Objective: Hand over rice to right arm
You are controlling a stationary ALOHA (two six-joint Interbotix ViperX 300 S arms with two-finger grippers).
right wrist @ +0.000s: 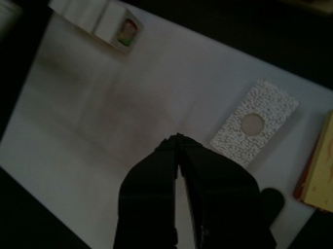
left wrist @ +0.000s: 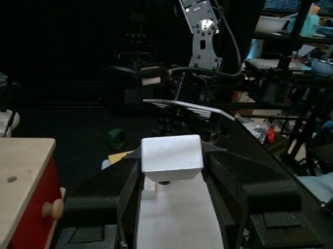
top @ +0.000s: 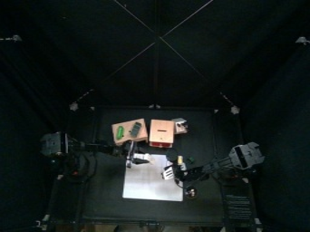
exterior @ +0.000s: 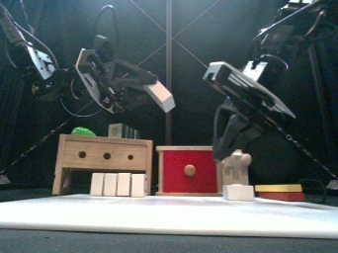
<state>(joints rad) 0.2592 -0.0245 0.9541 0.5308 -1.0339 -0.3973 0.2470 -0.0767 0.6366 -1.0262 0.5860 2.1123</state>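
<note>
- While the left gripper [exterior: 148, 91] hangs raised above the table [exterior: 27, 193], its jaws stand wide with the white rice block [left wrist: 169, 154] between them. The block is off the surface and looks gripped at its sides.
- Right gripper [right wrist: 176, 148]: jaws narrow, nearly closed, nothing between them. It points down over the white sheet [right wrist: 143, 107].
- The two grippers are near each other over the sheet but apart. The rice block is only at the left one.
- A speckled white slab [right wrist: 267, 107] lies on the sheet just beside the right gripper's tips, with a round mark at its middle.
- In the front view, a wooden box [exterior: 103, 158] with three holes and a red box [exterior: 189, 170] stand behind the sheet, side by side.
- Small white blocks [exterior: 117, 184] stand in a row before the wooden box.
</note>
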